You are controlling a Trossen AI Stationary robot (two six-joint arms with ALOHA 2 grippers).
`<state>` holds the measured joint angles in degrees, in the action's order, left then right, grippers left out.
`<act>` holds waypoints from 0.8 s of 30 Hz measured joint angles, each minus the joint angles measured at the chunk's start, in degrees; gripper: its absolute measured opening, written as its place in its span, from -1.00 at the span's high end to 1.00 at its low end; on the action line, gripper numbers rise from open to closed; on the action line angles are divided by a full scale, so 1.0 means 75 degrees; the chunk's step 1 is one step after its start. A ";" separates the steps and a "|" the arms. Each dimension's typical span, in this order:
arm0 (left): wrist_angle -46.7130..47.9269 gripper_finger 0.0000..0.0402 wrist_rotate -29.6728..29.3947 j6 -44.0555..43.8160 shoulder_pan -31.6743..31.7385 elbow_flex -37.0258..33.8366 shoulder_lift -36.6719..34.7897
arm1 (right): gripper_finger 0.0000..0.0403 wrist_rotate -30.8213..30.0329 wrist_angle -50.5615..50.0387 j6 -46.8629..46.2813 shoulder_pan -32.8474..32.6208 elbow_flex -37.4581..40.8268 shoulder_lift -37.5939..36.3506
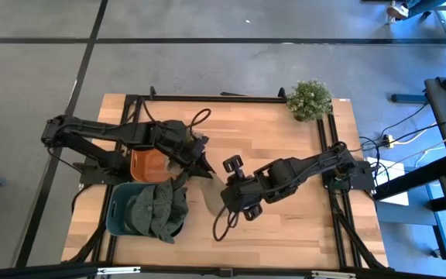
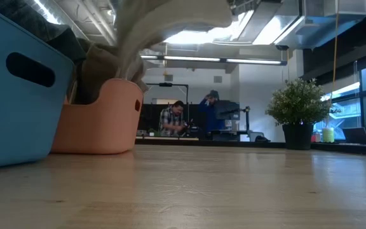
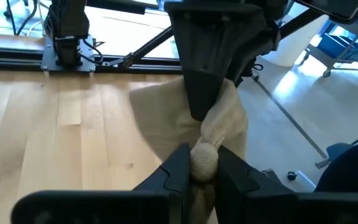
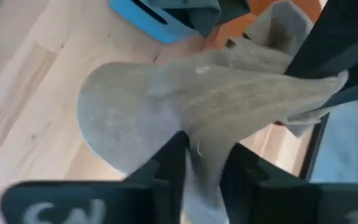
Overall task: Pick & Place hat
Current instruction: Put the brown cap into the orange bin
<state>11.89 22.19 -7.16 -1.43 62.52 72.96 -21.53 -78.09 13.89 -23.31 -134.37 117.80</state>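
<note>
Wooden tabletop [image 1: 285, 225] under both arms, a potted plant [image 1: 310, 100] on its far right corner, and two people [image 2: 192, 117] busy at a bench in the room behind. Over on the left side, a blue bin [image 1: 118, 217] with a dark green cap [image 1: 157, 209] draped over it, and an orange bin [image 1: 147, 163] right beside it. Now the action: the beige hat [image 1: 204, 194] hangs in mid-air between the two arms, just right of the bins, clear of the wood. Left gripper [image 3: 202, 168] has its fingers pinched tight on a bunched fold of the hat. Right gripper [image 4: 204, 155] straddles the fabric from the other side, fingers [image 4: 173, 155] either side of it with cloth between them. Both claws on one hat, brim hanging down toward the table.
</note>
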 joint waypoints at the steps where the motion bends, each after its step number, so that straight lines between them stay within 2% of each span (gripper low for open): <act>1: 0.0001 0.81 0.0001 0.0006 0.0000 0.0000 -0.0015 | 0.57 0.0057 0.0000 -0.0164 0.0000 0.0000 0.0000; 3: 0.0016 0.81 0.0073 0.0101 0.0003 0.0000 -0.0098 | 0.44 0.0014 -0.0024 -0.0448 -0.0032 0.0000 -0.0014; 5: 0.0059 0.80 0.0369 0.0213 0.0023 0.0027 -0.0213 | 0.33 -0.0392 -0.0166 -0.0746 -0.0082 0.0002 -0.0047; 9: 0.0872 0.81 0.0803 0.0660 0.0111 0.0786 -0.0381 | 0.18 -0.1033 -0.0612 -0.1201 -0.0172 -0.0029 -0.0310; 12: 0.2043 0.81 0.0855 0.1349 0.0110 0.1693 -0.0410 | 0.14 -0.1349 -0.1013 -0.1794 -0.0172 -0.0066 -0.0572; 16: 0.3719 0.81 0.0869 0.2242 0.0105 0.2992 -0.0375 | 0.13 -0.1378 -0.1185 -0.2613 -0.0163 -0.0064 -0.0781; 22: 0.6088 0.80 0.0818 0.3689 0.0108 0.4515 -0.0366 | 0.12 -0.1371 -0.1276 -0.2999 -0.0169 -0.0066 -0.0846; 24: 0.6804 0.81 0.0526 0.4194 0.0105 0.4945 -0.0366 | 0.12 -0.1371 -0.1273 -0.3011 -0.0166 -0.0013 -0.0846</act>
<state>62.92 26.13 24.29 -0.64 99.61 70.22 -31.82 -87.64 -8.69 -24.56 -134.47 111.45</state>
